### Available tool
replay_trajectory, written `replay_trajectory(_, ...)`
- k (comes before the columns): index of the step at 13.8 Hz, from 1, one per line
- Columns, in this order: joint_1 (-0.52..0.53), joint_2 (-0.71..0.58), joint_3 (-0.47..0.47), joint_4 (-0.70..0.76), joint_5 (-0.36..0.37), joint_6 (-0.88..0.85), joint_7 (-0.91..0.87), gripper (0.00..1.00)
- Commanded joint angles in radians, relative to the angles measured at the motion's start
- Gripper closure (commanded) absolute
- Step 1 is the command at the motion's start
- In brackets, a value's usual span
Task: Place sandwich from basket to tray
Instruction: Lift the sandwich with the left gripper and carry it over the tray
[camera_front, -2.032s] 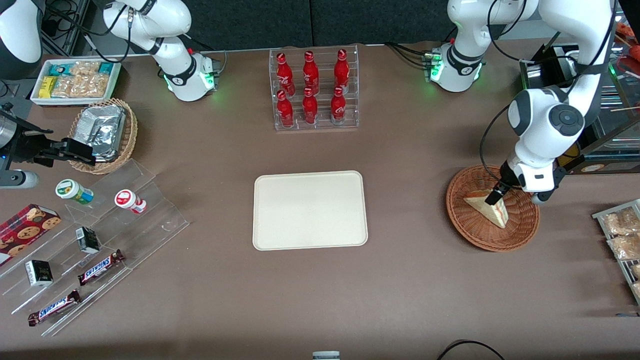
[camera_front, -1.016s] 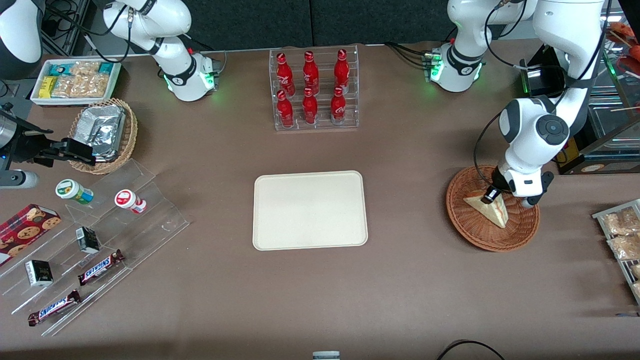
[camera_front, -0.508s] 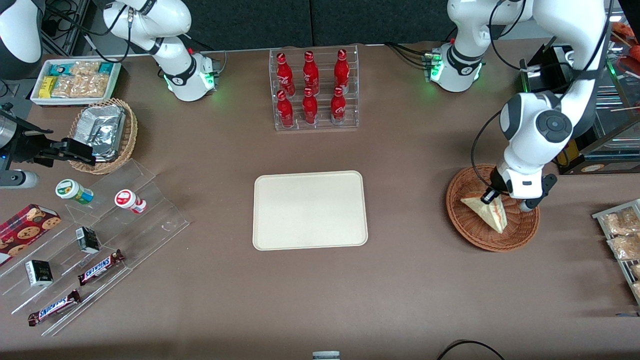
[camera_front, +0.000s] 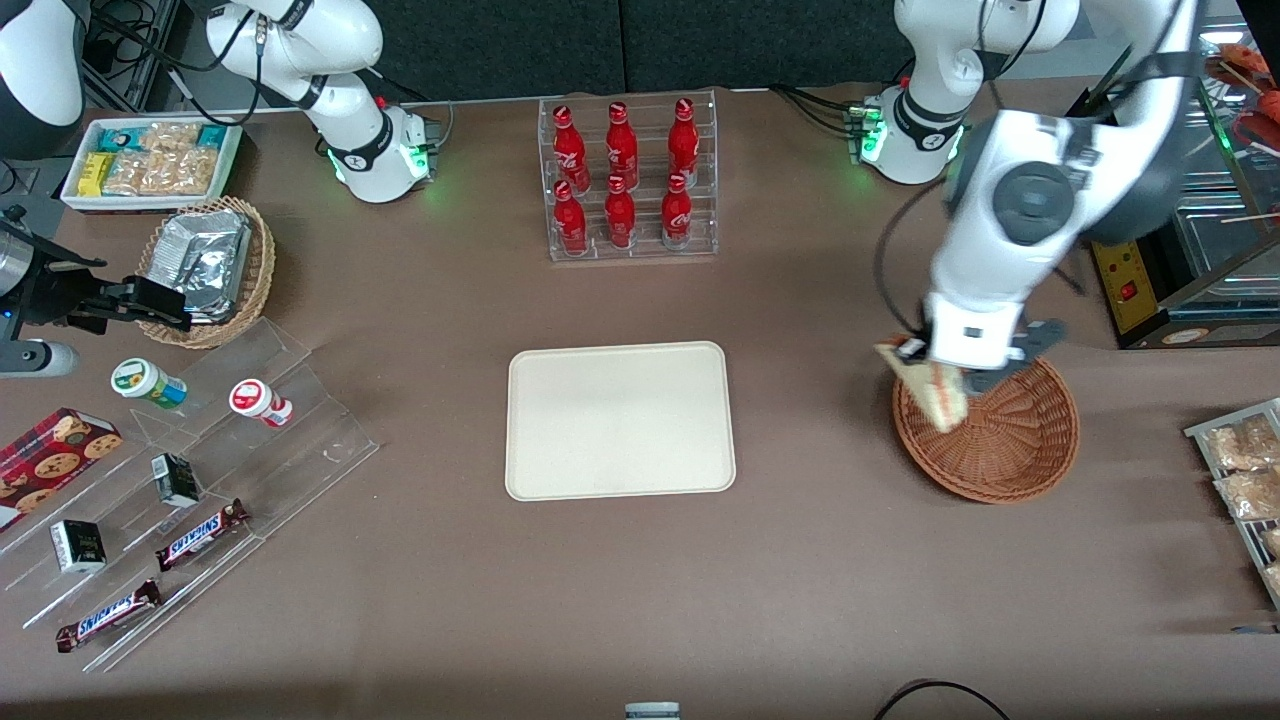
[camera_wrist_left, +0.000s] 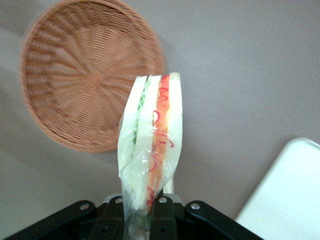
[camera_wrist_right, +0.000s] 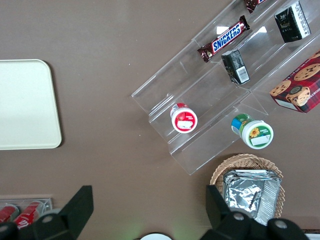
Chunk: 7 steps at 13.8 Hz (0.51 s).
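My left gripper (camera_front: 925, 362) is shut on the sandwich (camera_front: 935, 392), a plastic-wrapped cream wedge with red and green filling, and holds it lifted above the rim of the reddish-brown wicker basket (camera_front: 1010, 450) on the tray's side. In the left wrist view the sandwich (camera_wrist_left: 152, 135) hangs between the black fingers (camera_wrist_left: 164, 220), with the basket (camera_wrist_left: 75, 75) bare below and a corner of the tray (camera_wrist_left: 287, 195) showing. The cream tray (camera_front: 620, 420) lies bare at the table's middle.
A clear rack of red bottles (camera_front: 628, 180) stands farther from the front camera than the tray. Metal trays of snacks (camera_front: 1245, 470) lie past the basket at the working arm's end. A tan foil basket (camera_front: 208, 265) and clear snack shelves (camera_front: 190, 480) lie toward the parked arm's end.
The gripper closed on the sandwich in the basket, then lifted it and carried it up over the basket's rim toward the tray. The basket is left bare.
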Motion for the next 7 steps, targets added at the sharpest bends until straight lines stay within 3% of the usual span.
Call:
replay_trajectory(1, -0.12, 0.16, 0.01, 0.168, 0.017, -0.025, -0.031, 0.88)
replay_trajectory(3, -0.19, 0.287, 0.01, 0.326, 0.015, -0.034, -0.036, 0.88)
replay_trajectory(7, -0.296, 0.415, 0.01, 0.438, 0.015, -0.019, -0.092, 0.88)
